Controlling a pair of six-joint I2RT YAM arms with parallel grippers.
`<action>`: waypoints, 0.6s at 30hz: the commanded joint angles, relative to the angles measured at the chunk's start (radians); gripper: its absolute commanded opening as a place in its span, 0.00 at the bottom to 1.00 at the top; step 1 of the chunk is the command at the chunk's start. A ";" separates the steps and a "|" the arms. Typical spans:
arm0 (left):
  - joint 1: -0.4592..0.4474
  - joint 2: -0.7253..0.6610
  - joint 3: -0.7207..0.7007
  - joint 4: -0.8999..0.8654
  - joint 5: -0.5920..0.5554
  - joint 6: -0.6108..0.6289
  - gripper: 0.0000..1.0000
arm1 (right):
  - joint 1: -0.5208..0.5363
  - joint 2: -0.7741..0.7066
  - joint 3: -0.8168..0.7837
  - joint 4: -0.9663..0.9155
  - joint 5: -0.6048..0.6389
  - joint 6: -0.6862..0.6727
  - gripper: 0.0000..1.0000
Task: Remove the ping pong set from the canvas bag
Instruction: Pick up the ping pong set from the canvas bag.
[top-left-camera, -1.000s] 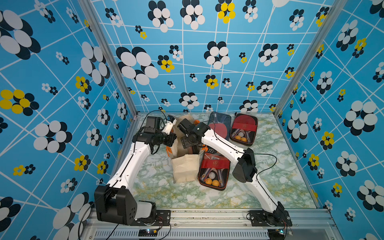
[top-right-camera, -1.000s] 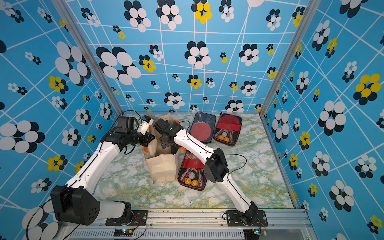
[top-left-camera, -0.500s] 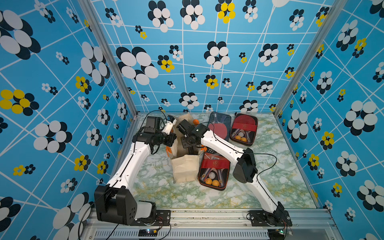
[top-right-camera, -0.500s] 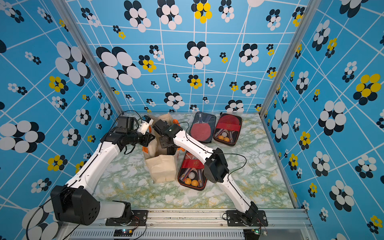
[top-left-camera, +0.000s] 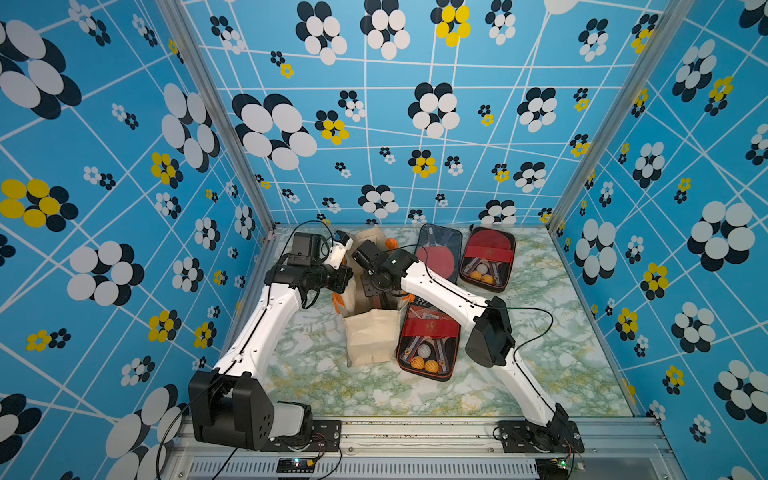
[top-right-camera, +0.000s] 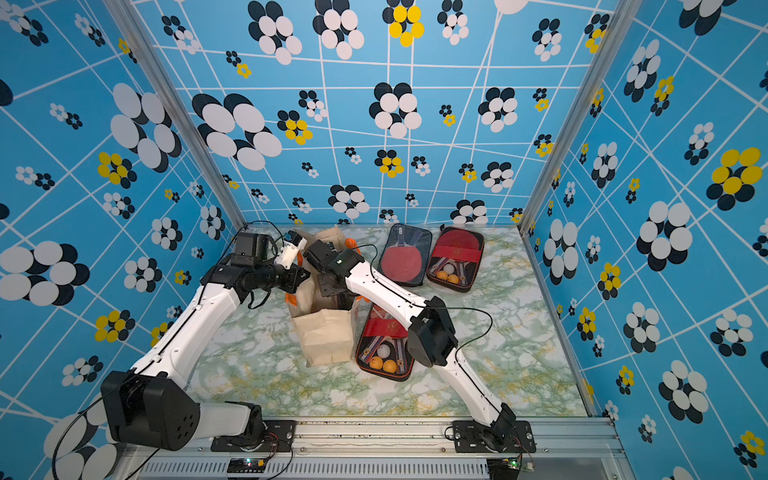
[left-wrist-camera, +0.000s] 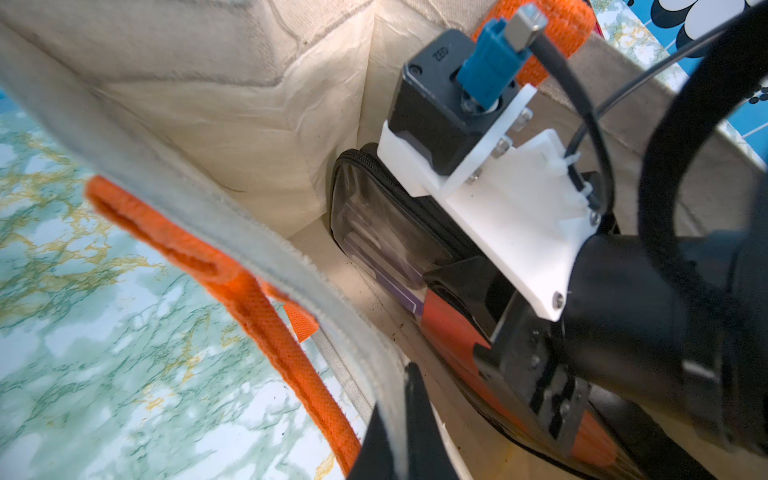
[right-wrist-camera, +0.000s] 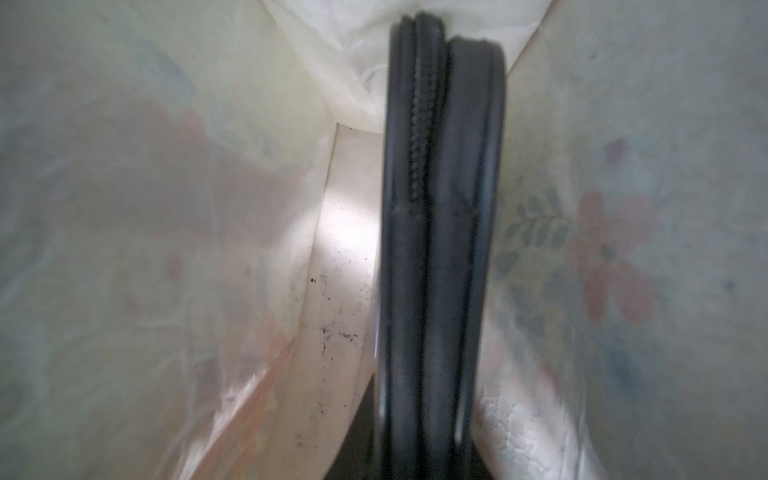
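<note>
Both top views: canvas bag (top-left-camera: 372, 336) (top-right-camera: 326, 336) stands mid-frame; cream cloth, orange handles (top-left-camera: 337, 301); contents partly visible from above. Left wrist view sees inside: ping pong set (left-wrist-camera: 382, 224), black zippered case with clear window, on edge against the bag wall. Left gripper (left-wrist-camera: 401, 419) pinched tight on bag rim; right gripper (right-wrist-camera: 417, 453) clamped on the case's zipper edge.

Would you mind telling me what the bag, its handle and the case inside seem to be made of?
Canvas bag: matte cream woven cloth, frayed rim. Orange handle: coarse woven webbing. Ping pong set case: probably black synthetic fabric, zipped edge.
</note>
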 joint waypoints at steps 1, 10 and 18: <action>-0.002 -0.027 -0.004 0.000 -0.002 0.017 0.00 | 0.013 -0.026 -0.024 -0.035 0.020 -0.017 0.00; -0.001 -0.030 -0.004 0.000 -0.003 0.018 0.00 | 0.025 -0.078 -0.020 -0.017 0.053 -0.025 0.00; -0.001 -0.032 -0.004 0.000 -0.005 0.019 0.00 | 0.036 -0.112 0.021 -0.013 0.079 -0.042 0.00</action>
